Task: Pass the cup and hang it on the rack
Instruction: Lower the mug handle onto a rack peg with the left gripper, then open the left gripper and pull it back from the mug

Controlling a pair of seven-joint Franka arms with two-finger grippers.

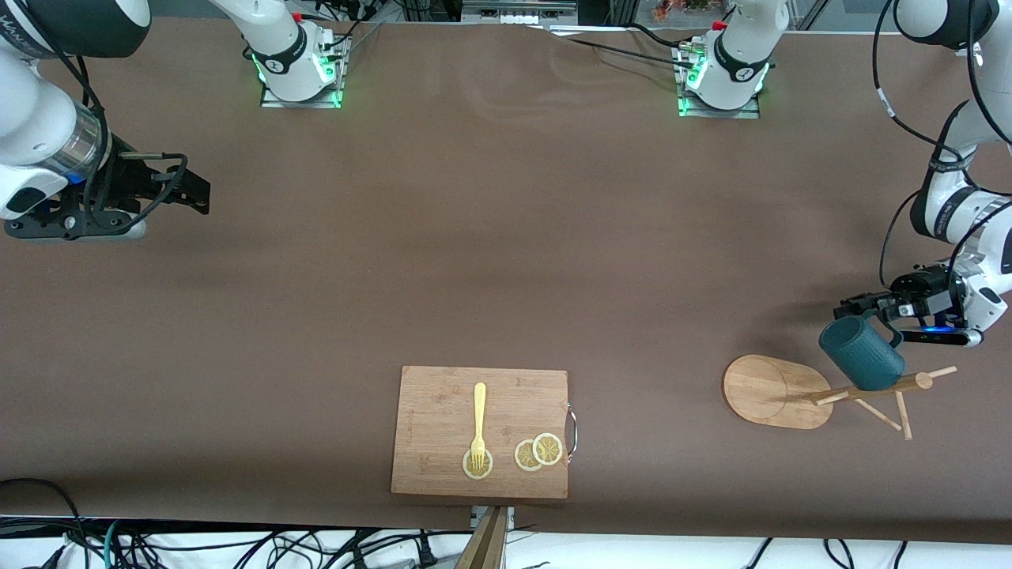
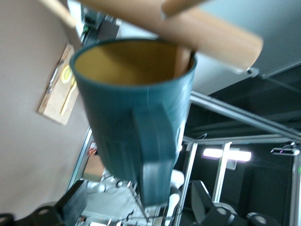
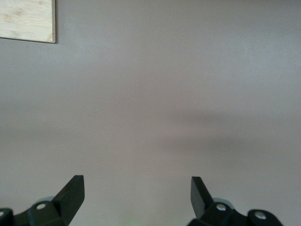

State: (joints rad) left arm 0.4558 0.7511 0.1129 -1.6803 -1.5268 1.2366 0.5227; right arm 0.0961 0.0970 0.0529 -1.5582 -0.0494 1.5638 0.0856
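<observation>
The dark teal cup (image 1: 860,352) sits tilted at the top of the bamboo rack (image 1: 775,391), against its pole (image 1: 909,384). In the left wrist view the cup (image 2: 122,108) shows its yellow-tan inside, and a peg (image 2: 182,60) reaches into its mouth. My left gripper (image 1: 863,303) is up beside the cup. Its fingers (image 2: 73,202) stand open on either side of the cup's handle (image 2: 154,155), clear of it. My right gripper (image 1: 198,194) is open and empty, and it waits over the table at the right arm's end.
A rectangular bamboo cutting board (image 1: 481,431) lies near the front edge with a yellow fork (image 1: 478,423) and lemon slices (image 1: 539,452) on it. Its corner shows in the right wrist view (image 3: 26,19). The rack's thin pegs (image 1: 901,415) stick out around the cup.
</observation>
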